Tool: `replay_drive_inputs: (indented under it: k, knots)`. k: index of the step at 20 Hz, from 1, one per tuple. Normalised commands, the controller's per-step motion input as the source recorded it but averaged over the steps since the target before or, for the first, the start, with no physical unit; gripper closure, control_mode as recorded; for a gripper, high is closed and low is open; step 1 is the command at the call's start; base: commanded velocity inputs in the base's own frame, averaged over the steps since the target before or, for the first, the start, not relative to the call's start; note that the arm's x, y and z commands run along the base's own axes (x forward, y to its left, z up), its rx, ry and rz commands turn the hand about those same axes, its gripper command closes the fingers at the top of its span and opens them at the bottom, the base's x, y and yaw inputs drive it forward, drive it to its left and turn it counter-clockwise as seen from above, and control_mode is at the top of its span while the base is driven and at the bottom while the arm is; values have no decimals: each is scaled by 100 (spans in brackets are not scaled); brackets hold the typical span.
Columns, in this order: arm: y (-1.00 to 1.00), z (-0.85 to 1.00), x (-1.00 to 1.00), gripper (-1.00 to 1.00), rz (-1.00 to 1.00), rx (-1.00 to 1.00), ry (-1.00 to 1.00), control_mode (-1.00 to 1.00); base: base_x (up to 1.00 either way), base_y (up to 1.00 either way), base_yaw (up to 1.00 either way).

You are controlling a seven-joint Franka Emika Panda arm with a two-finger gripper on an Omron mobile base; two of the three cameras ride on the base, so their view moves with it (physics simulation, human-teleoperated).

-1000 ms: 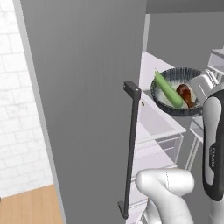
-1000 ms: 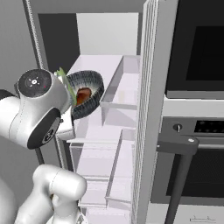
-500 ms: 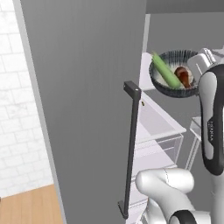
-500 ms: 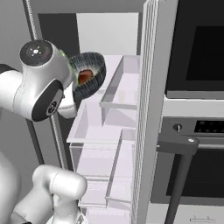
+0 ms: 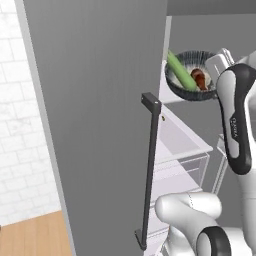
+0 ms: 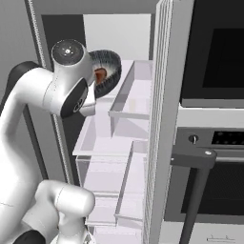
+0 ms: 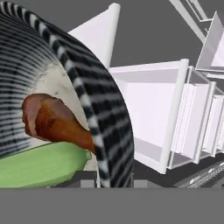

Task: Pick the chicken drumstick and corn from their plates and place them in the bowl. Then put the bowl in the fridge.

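Hand view: the gripper's jaws pinch the rim of the bowl (image 7: 94, 113), whose dark ribbed wall curves close across the frame; the fingertips themselves show at the bottom, one on each side of that rim. Inside the bowl, on its pale speckled floor, the brown chicken drumstick (image 7: 52, 122) lies with its thin end pointing toward the rim, and the green corn (image 7: 41, 164) lies just below it, touching it. Beyond the rim stand clear shelves and drawers of the white fridge interior (image 7: 148, 118).

In the left base view the bowl (image 5: 192, 92) is held tilted at the upper shelf level, its open side turned toward the camera, with the corn (image 5: 181, 74) slanting across it and poking past the upper rim, and the drumstick (image 5: 199, 79) beside it. The white arm with its dark link rises just right of the bowl. The fridge (image 5: 95, 115) has its grey door swung open, filling the left half, its long dark bar handle (image 5: 149, 170) running down the door edge. A clear shelf (image 5: 182, 142) sits below the bowl. White brick wall and a strip of wooden floor show at far left.

In the right base view the bowl (image 6: 108, 71) shows behind the arm's round joint, over the fridge's clear shelves. A black wall oven (image 6: 214, 52) stands to the right of the fridge
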Motion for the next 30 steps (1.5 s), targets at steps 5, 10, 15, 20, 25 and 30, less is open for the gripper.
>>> replay_drive_inputs:
  k: [5, 10, 15, 20, 25, 30]
  knots:
    - [-5, -5, 52, 100, 2, 1, 0, -100, 0, 0, 0]
    - [-2, -20, 48, 100, 2, 0, 0, -100, 0, 0, 0]
    - [-4, -27, 56, 100, 2, 0, 0, -100, 0, 0, 0]
    - [0, -11, 63, 100, 0, 0, 0, -100, 0, 0, 0]
    - [-5, -4, 60, 100, 1, 0, 0, -100, 0, 0, 0]
    - [0, 0, 74, -100, 0, 0, 0, -100, 0, 0, 0]
